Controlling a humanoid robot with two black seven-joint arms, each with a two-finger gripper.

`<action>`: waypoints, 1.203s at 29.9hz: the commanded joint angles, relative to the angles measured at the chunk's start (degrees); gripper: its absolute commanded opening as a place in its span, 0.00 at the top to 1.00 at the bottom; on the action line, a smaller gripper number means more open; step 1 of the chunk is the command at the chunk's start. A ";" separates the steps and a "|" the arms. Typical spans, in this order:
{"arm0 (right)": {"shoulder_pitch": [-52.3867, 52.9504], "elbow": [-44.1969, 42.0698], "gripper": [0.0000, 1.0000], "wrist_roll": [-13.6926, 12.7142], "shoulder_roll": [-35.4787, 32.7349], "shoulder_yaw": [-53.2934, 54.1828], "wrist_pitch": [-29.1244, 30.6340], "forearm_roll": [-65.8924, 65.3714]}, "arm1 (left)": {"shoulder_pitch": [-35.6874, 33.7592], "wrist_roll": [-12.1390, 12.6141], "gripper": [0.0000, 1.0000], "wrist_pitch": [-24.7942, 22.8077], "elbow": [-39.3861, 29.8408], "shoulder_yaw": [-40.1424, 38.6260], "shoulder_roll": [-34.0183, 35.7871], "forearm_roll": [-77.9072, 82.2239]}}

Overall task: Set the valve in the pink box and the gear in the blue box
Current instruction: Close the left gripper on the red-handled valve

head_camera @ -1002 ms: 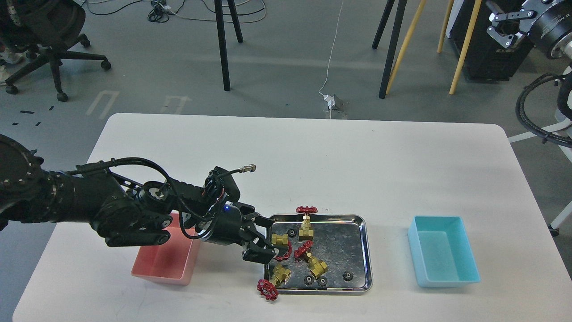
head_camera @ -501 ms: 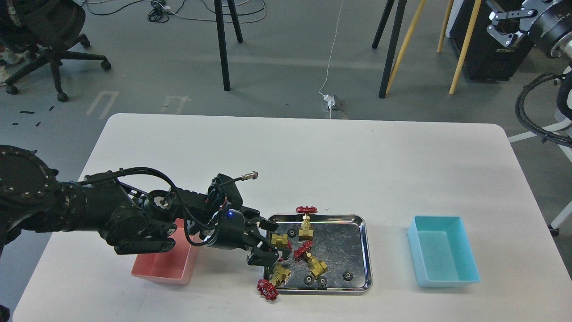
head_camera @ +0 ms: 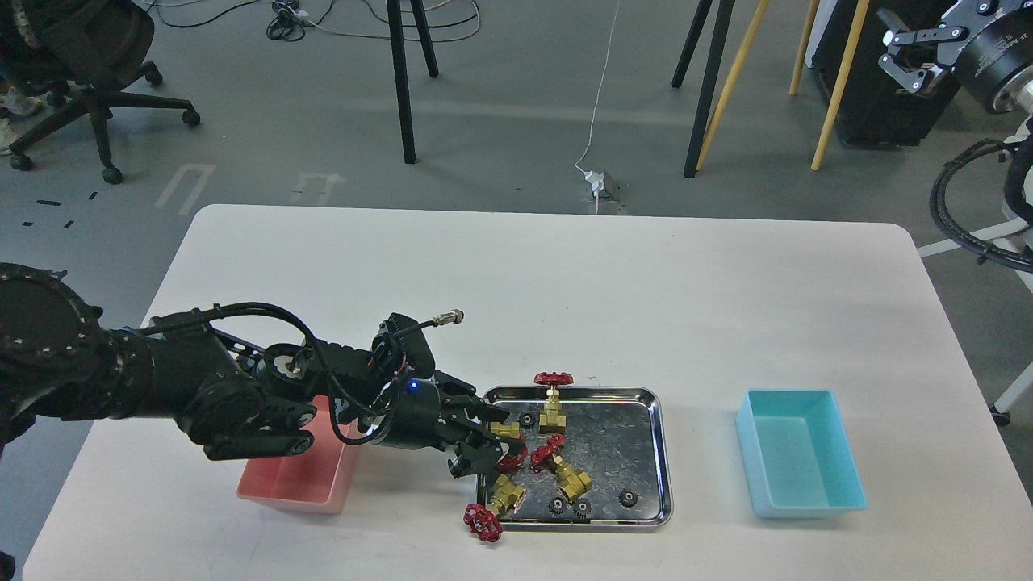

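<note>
My left gripper (head_camera: 490, 444) reaches from the left over the left edge of the steel tray (head_camera: 663, 452). Its fingers are closed on a valve (head_camera: 508, 433), a brass body with a red handwheel that lies in the tray. Three more valves lie in the tray: one at the back (head_camera: 553, 401), one in the middle (head_camera: 569, 478), and one at the front left (head_camera: 499, 500) with its wheel hanging over the rim. Several black gears (head_camera: 626, 498) lie on the tray floor. The pink box (head_camera: 294, 480) stands under my left forearm. The blue box (head_camera: 799, 452) stands at the right. My right gripper (head_camera: 908, 48) is open, raised at the top right.
The white table (head_camera: 565, 282) runs on in front of the tray and boxes. Beyond the table there are stand legs (head_camera: 401, 81), an office chair (head_camera: 89, 89) and a floor cable (head_camera: 597, 121). A black hose (head_camera: 960, 218) hangs off the right arm.
My left gripper's fingers have narrowed from an open spread around the left valve to closed on it, and have moved slightly into the tray. The right gripper has shifted a little.
</note>
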 commanded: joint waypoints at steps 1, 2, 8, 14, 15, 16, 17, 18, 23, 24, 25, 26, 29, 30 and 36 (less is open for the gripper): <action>-0.02 0.00 0.00 0.04 0.01 0.08 0.00 0.01 | 0.00 0.00 0.56 0.19 -0.09 0.03 0.16 0.19; -0.02 0.00 0.00 0.04 0.01 0.16 0.00 0.01 | 0.00 0.00 0.57 0.45 -0.09 0.03 0.16 0.36; -0.11 0.00 0.00 0.04 -0.08 0.16 0.00 0.01 | 0.00 0.00 0.66 0.81 -0.18 0.03 0.16 0.80; -0.11 -0.09 0.00 0.04 0.01 0.16 0.00 0.01 | -0.09 0.00 0.71 1.25 -0.79 -0.14 0.51 0.63; -0.11 -0.09 0.00 0.04 -0.08 0.16 0.00 0.01 | -0.09 0.00 0.71 1.42 -0.79 -0.15 0.60 0.63; -0.11 0.00 0.00 0.04 -0.08 0.16 0.00 0.01 | -0.09 0.00 0.71 1.42 -0.79 -0.15 0.51 0.63; -0.11 -0.09 0.00 0.04 0.01 0.16 0.00 0.01 | -0.09 0.00 0.71 1.42 -0.79 -0.15 0.60 0.63; -0.11 -0.09 0.00 0.04 -0.08 0.16 0.00 0.01 | -0.17 0.00 0.71 1.42 -0.79 -0.15 0.60 0.63; -0.20 -0.09 0.00 0.04 -0.08 0.16 0.00 0.01 | -0.35 0.00 0.72 1.51 -0.88 -0.49 1.12 0.54; -0.20 -0.09 0.00 0.04 -0.08 0.16 0.00 0.01 | -0.44 0.00 0.73 1.51 -0.88 -0.84 1.56 0.63; -0.28 0.00 0.00 0.04 0.01 0.16 0.00 0.01 | -0.44 0.00 0.73 1.51 -0.88 -1.20 1.83 0.63; -0.37 0.00 0.00 0.04 0.01 0.16 0.00 0.01 | -0.53 0.00 0.73 1.51 -0.88 -1.46 2.09 0.63; -0.37 -0.09 0.00 0.04 -0.08 0.16 0.00 0.01 | -0.88 0.00 0.75 1.60 -0.97 -1.64 2.62 0.63; -0.37 -0.09 0.00 0.04 0.01 0.16 0.00 0.01 | -0.97 0.00 0.77 1.60 -0.97 -1.90 2.79 0.63; -0.46 -0.09 0.00 0.04 0.01 0.25 0.00 0.01 | -2.11 0.00 0.78 1.42 -5.45 -4.28 5.87 0.54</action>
